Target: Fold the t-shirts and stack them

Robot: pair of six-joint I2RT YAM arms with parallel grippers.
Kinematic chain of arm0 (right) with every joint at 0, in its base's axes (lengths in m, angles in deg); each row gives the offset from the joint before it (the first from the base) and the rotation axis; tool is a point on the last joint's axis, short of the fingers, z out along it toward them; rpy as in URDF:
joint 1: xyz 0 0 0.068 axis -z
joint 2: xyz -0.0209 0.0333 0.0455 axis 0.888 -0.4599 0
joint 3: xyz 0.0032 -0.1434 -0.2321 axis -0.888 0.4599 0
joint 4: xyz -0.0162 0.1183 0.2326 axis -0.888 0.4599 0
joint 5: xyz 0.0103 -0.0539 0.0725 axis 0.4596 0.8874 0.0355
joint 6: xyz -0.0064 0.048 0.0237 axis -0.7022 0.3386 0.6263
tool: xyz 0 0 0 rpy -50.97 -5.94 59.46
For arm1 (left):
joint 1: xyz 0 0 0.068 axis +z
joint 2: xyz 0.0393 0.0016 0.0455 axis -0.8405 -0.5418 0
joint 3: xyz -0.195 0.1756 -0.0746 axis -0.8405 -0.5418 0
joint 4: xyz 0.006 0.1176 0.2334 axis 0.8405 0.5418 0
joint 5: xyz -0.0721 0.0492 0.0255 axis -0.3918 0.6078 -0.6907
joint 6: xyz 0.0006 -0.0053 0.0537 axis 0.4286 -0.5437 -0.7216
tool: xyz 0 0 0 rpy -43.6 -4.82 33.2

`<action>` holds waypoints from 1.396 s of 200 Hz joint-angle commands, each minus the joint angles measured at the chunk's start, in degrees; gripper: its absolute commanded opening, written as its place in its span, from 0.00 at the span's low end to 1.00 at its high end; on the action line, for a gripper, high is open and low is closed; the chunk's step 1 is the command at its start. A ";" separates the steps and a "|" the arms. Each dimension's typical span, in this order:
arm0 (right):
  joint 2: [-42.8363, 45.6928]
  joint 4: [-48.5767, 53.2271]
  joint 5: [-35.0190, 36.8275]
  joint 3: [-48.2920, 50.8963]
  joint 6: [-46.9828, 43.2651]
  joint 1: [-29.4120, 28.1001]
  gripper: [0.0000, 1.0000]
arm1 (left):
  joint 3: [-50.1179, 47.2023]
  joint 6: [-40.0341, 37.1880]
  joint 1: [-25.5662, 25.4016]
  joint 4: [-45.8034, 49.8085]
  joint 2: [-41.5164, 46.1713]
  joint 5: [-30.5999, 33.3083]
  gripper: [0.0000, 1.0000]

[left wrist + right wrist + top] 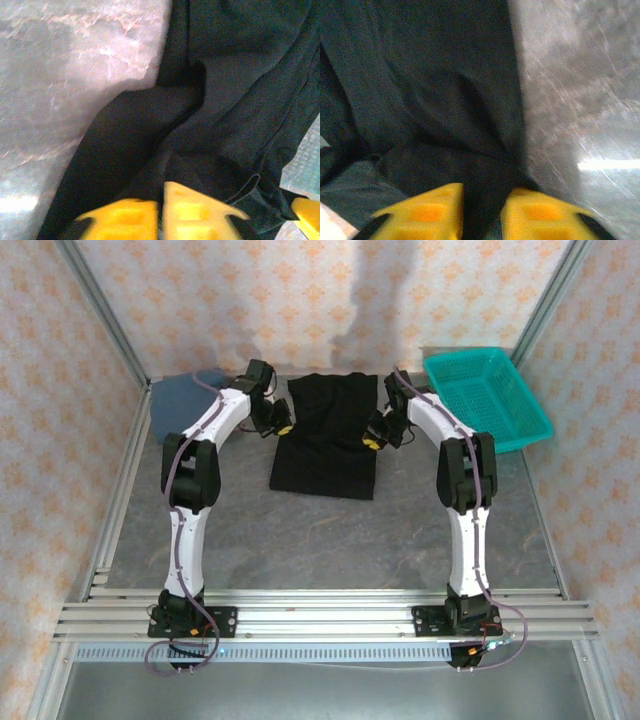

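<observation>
Starting at the near edge of the table (330,540) and moving up: the black t-shirt (325,455) lies spread past the middle, reaching toward the far edge. The left gripper (280,426) sits low at the shirt's left edge. Its yellow fingers are almost together over black cloth, and I can't tell whether they pinch it. The right gripper (374,437) sits at the shirt's right edge, fingers parted, with a fold of black cloth lying in the gap. At the far left corner lies the slate-blue t-shirt (178,400). At the far right corner is the teal basket (485,390).
</observation>
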State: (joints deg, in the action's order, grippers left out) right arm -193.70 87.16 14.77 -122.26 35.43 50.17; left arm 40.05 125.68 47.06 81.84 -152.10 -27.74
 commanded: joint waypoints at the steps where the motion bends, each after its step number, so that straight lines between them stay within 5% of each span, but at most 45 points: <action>1: -0.08 -10.71 -6.92 -8.16 8.80 3.37 0.48 | 11.64 5.87 1.07 -0.20 -1.73 -3.22 0.40; 23: 3.26 -20.70 -9.16 -15.21 18.40 5.27 0.60 | 31.44 14.42 2.82 -2.23 -4.42 -3.27 0.58; 47: 6.88 -9.01 -8.64 -26.64 14.43 5.67 0.65 | 42.20 21.37 5.66 -5.26 -2.54 -4.05 0.67; 76: 23.40 0.25 -4.24 -13.04 6.18 5.53 0.74 | 37.07 6.04 6.95 10.16 8.94 -3.67 0.70; 89: 33.98 -0.93 -0.63 0.70 3.99 5.32 0.79 | 27.62 -4.34 6.69 17.40 16.88 -0.48 0.72; 104: 45.19 -2.77 1.30 16.60 2.52 5.34 0.80 | 6.95 -12.34 6.18 14.00 30.31 0.56 0.74; 124: 56.67 -7.18 -0.25 35.20 3.30 4.74 0.80 | -19.75 -15.35 6.18 5.22 44.60 -0.75 0.80; 152: 65.99 -19.32 -2.35 57.51 9.94 0.83 0.79 | -41.61 -14.49 6.08 0.02 51.76 -6.64 0.79; 188: 63.24 -34.74 -2.77 71.94 17.18 -3.80 0.76 | -56.77 -10.57 4.50 -10.44 48.41 -12.20 0.73; 279: 43.38 -49.66 -3.97 72.23 20.94 -5.26 0.66 | -54.37 -9.21 2.37 -16.57 29.29 -7.91 0.64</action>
State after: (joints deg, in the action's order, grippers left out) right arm -146.70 42.58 11.08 -47.33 55.37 45.23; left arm -17.10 115.58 49.42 68.05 -120.88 -37.71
